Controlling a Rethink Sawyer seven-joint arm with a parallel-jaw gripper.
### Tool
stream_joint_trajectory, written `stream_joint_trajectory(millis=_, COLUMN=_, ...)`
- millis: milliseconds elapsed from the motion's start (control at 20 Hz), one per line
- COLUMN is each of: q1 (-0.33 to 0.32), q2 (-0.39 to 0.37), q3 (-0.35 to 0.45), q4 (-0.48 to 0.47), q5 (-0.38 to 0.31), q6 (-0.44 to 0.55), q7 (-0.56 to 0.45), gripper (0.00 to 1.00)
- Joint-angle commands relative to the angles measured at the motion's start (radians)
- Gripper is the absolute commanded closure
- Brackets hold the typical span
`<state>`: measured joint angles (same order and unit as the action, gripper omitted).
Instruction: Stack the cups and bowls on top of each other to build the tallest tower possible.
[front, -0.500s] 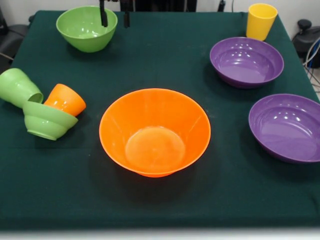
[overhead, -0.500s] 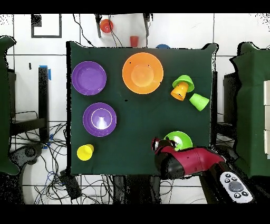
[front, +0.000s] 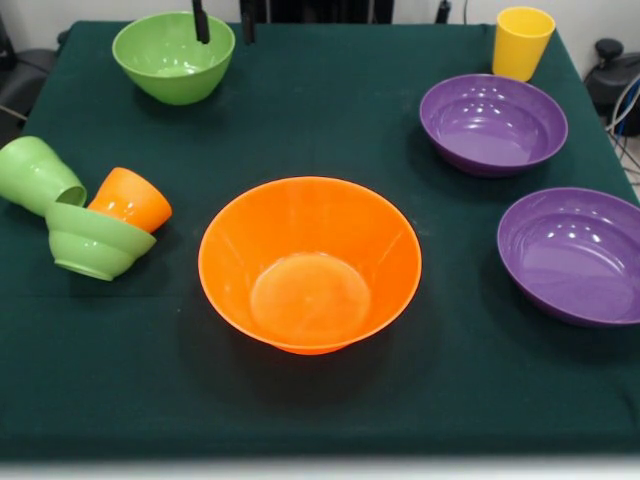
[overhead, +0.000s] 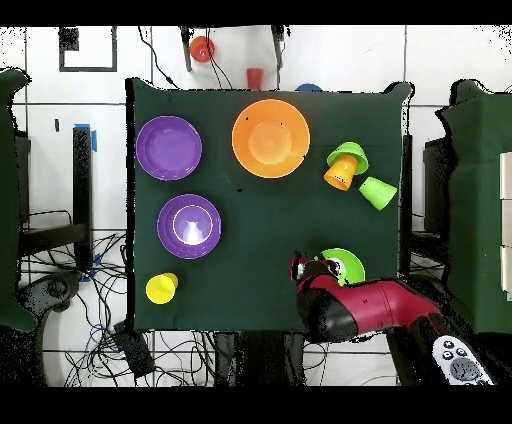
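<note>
My gripper (front: 222, 18) is open and empty, its two dark fingers at the table's far side, by the right rim of the medium light-green bowl (front: 172, 55). In the overhead view the gripper (overhead: 306, 268) and red arm cover part of that bowl (overhead: 347, 262). The large orange bowl (front: 310, 262) stands alone mid-table. Two purple bowls (front: 493, 122) (front: 575, 253) stand apart at the right. The yellow cup (front: 521, 42) is upright at the far right. At the left, the light-green cup (front: 38, 175) and orange cup (front: 132, 199) lie tipped beside the tilted small light-green bowl (front: 92, 240). No nested tower shows; the blue bowl is partly in view on the floor beyond the table's edge.
In the overhead view a small red cup (overhead: 255, 77) and a round orange-red thing (overhead: 202, 48) lie on the floor beyond the table's edge. Cables lie on the floor around the table.
My gripper has drawn up towards the picture's top edge in the front view, so less of its fingers shows. The bowls and cups have not moved.
</note>
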<state>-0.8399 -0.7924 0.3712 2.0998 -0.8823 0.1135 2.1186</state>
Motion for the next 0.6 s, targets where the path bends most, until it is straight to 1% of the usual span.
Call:
stream_joint_trajectory(millis=50, q1=-0.002, q2=0.006, q3=0.122, q4=0.049, q5=0.010, q6=0.098, q7=-0.094, gripper=0.00)
stream_joint_trajectory(millis=300, q1=0.029, q2=0.067, q3=0.070, q4=0.002, q5=-0.038, q6=0.061, q7=-0.048, gripper=0.00)
stream_joint_trajectory(millis=450, q1=0.023, q2=0.105, q3=0.051, q4=-0.014, q5=-0.058, q6=0.047, q7=-0.044, gripper=0.00)
stream_joint_trajectory(millis=600, q1=0.015, q2=0.120, q3=0.041, q4=-0.022, q5=-0.072, q6=0.048, q7=-0.052, gripper=0.00)
